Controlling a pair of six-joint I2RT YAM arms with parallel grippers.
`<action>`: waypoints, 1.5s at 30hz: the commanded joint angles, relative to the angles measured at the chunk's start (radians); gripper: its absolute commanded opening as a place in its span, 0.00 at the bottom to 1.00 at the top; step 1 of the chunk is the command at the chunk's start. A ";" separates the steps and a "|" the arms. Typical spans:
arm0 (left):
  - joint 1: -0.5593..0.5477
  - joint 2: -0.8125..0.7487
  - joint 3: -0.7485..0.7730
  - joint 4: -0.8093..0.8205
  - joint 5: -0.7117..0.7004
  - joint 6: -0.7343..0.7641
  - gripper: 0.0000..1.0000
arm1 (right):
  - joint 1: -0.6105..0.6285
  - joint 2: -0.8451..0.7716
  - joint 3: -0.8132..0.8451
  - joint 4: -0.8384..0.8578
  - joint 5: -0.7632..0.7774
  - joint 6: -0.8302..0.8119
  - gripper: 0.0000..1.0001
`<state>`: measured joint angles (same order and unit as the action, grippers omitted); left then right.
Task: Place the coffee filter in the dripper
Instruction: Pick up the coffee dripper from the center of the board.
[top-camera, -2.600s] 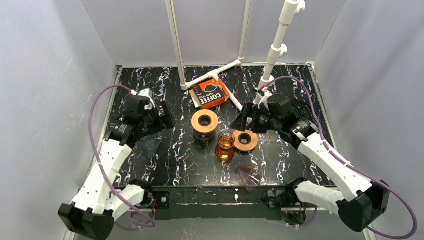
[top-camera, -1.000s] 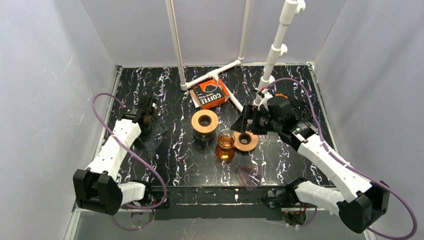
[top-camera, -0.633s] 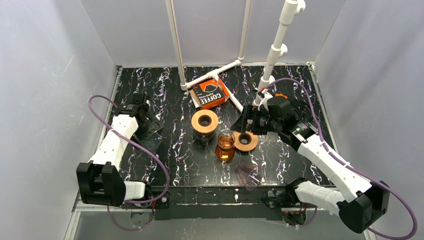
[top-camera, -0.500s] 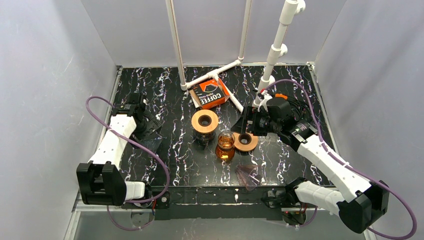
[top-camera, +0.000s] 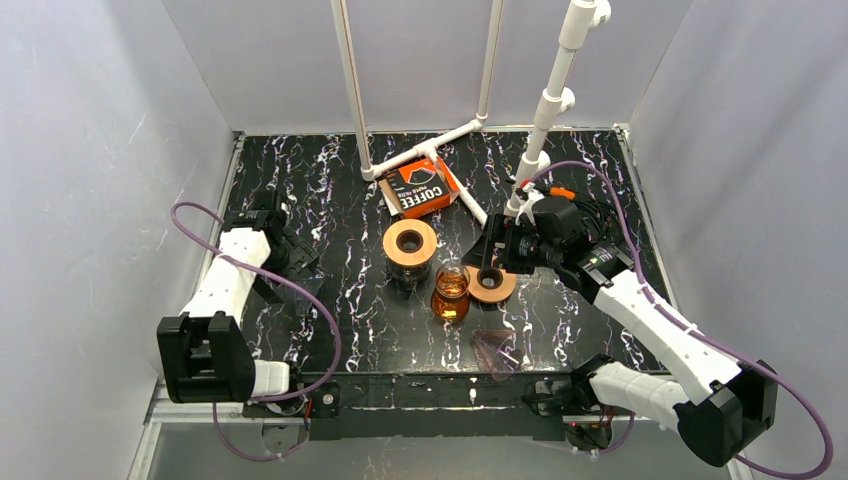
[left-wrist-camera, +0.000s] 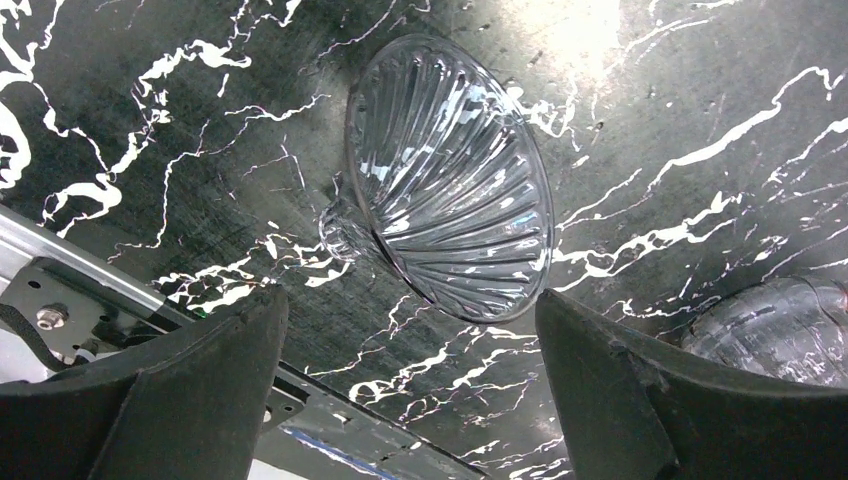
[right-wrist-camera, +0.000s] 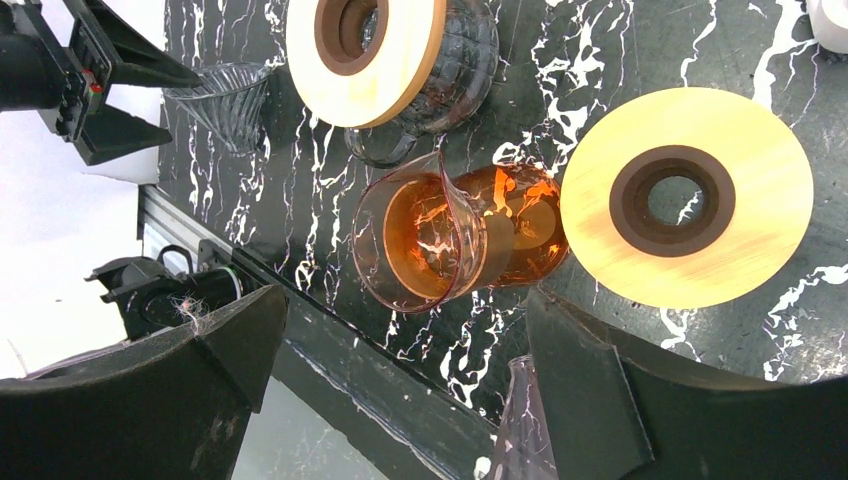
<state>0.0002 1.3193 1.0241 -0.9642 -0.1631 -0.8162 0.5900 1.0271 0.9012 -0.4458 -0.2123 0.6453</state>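
An orange box of coffee filters lies at the back middle; no loose filter shows. A clear ribbed glass dripper lies on its side at the left. My left gripper hangs open just above it, with the cone's wide rim between the jaws and untouched. My right gripper is open and empty over the table's middle, looking down on an amber carafe from above. A pink-tinted dripper lies near the front edge.
A wooden ring sits on a glass server in the middle. A second wooden ring lies flat next to the amber carafe. White pipe frames stand at the back. The table's metal front edge is close to the clear dripper.
The left arm has swung back toward the left edge and its open gripper now points down over the clear dripper. The right arm has barely moved.
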 joint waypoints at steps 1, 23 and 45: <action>0.043 0.000 -0.021 -0.002 0.024 -0.006 0.91 | -0.003 -0.023 -0.015 0.028 -0.008 0.016 0.98; 0.069 -0.004 -0.125 0.078 0.121 -0.019 0.72 | -0.002 -0.041 -0.024 0.041 -0.008 0.027 0.98; 0.068 -0.157 -0.186 0.159 0.316 0.090 0.00 | -0.002 -0.024 -0.015 0.041 -0.015 0.013 0.98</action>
<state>0.0635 1.2003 0.8505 -0.8001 0.0940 -0.7624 0.5900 1.0069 0.8726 -0.4385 -0.2165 0.6735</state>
